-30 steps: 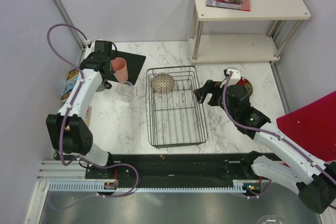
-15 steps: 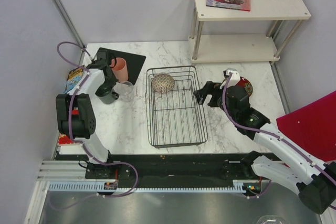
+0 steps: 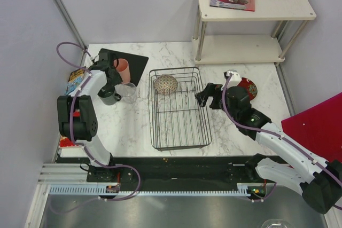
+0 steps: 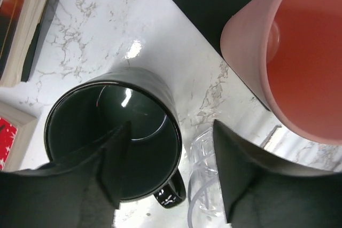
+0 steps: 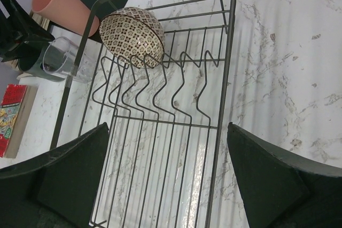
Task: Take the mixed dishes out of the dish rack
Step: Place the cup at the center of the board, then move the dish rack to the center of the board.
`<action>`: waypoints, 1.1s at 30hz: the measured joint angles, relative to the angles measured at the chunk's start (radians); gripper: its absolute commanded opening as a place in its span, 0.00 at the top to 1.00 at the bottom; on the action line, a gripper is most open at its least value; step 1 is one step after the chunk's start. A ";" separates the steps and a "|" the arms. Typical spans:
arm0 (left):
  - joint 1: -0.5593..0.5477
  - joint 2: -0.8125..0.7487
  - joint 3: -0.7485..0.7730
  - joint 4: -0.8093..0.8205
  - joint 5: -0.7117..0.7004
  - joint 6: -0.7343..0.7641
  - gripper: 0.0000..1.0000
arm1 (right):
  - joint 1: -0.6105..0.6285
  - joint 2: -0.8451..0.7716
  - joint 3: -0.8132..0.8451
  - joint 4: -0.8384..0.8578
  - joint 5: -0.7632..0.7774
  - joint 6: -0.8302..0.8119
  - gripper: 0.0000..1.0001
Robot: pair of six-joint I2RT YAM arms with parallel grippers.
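Left wrist: my left gripper (image 4: 171,132) stands parted, gripping nothing, one finger over the mouth of the mug (image 4: 140,115), which sits upright on the table (image 4: 107,25) near the cup (image 4: 288,62) and glass (image 4: 200,185). My right gripper (image 5: 166,132) gapes wide and empty over the rack (image 5: 228,52), whose bowl (image 5: 132,37) leans at its far end.

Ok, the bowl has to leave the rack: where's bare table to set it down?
Bare marble lies left of the dish rack, nearer than the glass, and between its far rim and the back wall. Crowded: pink cup, mug and glass cluster by the mat, far left.
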 measured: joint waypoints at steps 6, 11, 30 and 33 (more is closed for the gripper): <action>0.000 -0.101 0.000 -0.018 -0.026 -0.031 0.01 | 0.000 0.001 0.000 0.002 -0.003 -0.001 0.02; -0.024 -0.282 -0.001 -0.018 -0.040 -0.048 0.01 | 0.000 0.018 0.000 0.007 -0.006 -0.001 0.02; -0.519 -0.406 -0.166 0.252 -0.025 0.140 0.01 | 0.015 0.386 0.103 0.111 0.034 -0.051 0.04; -0.519 -0.316 -0.164 0.339 0.013 0.211 0.01 | 0.035 0.395 0.106 0.114 0.065 -0.051 0.04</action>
